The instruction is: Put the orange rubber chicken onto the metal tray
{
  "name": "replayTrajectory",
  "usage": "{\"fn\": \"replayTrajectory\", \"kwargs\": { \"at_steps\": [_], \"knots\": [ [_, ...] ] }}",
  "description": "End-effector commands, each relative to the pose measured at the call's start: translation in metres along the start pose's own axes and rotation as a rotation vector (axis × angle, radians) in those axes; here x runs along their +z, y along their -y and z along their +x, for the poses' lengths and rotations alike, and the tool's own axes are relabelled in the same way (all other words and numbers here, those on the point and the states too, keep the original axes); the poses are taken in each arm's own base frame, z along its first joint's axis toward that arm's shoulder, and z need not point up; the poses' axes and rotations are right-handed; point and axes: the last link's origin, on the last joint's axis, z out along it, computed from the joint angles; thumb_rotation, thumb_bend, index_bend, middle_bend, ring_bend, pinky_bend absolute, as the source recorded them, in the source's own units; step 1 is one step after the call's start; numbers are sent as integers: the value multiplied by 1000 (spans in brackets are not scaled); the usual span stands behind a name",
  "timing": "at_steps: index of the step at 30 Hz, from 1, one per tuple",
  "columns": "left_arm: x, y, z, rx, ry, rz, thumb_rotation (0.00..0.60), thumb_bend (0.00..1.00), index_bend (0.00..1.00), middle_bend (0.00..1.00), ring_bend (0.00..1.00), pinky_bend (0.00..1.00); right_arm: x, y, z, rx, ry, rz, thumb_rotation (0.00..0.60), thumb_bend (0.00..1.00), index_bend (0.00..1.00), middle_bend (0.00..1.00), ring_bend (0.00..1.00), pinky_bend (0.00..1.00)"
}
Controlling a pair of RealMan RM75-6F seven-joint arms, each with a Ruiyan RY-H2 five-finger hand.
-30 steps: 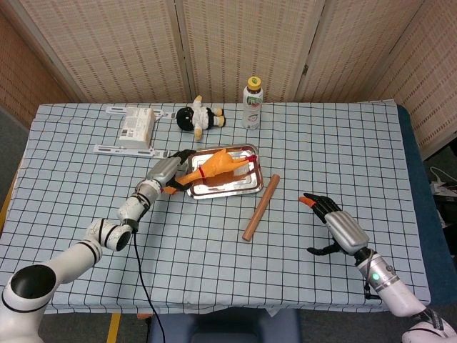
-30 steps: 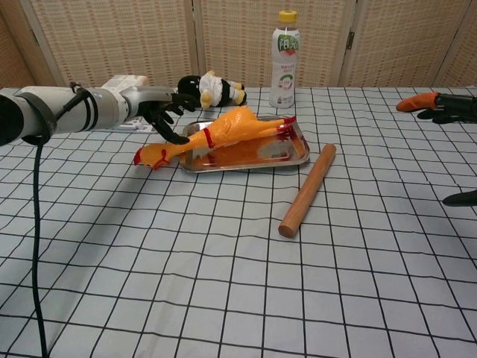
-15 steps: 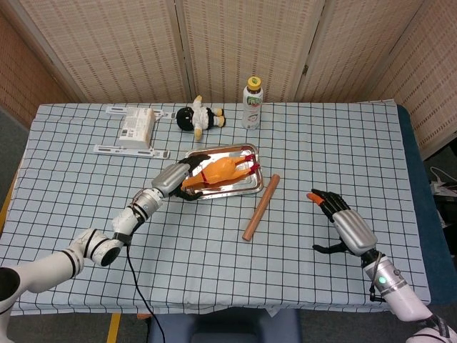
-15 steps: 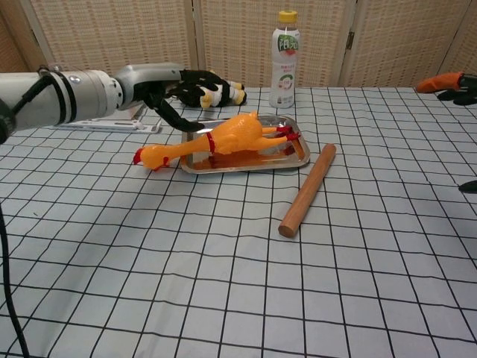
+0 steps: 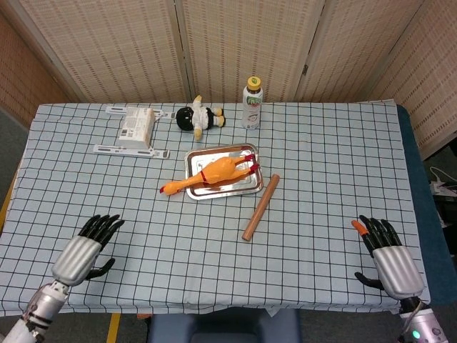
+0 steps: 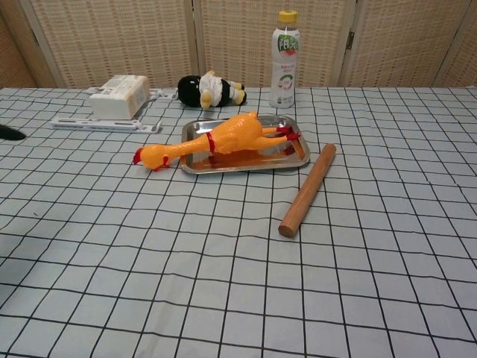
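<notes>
At the table's near corners, the left hand and right hand hover spread and empty above checked cloth. The chicken lies across the tray, head overhanging left. Woven screens stand behind.

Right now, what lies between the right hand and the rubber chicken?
In the head view, only the wooden rolling pin lies between the right hand and the rubber chicken.

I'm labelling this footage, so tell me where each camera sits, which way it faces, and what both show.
Head view: high above the near edge, looking down; left hand and right hand show, empty.
Chest view: low at the near edge, looking across; only a dark bit at the left edge.
Shared: rubber chicken, body on the metal tray, head overhanging; rolling pin.
</notes>
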Motion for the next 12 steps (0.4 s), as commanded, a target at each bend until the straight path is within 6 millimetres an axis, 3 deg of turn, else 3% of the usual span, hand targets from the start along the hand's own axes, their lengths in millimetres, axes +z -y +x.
{"fn": "replayTrajectory", "kwargs": {
  "at_steps": [1, 12],
  "knots": [
    [-78, 11, -16, 83, 12, 101, 600, 356, 0, 0, 0, 36, -43, -12, -7, -23, -63, -56, 600, 67, 0, 0, 0, 0],
    [-84, 1, -14, 89, -81, 18, 600, 361, 0, 0, 0, 36, -53, -17, 1, 13, -87, 0, 600, 67, 0, 0, 0, 0]
  ]
}}
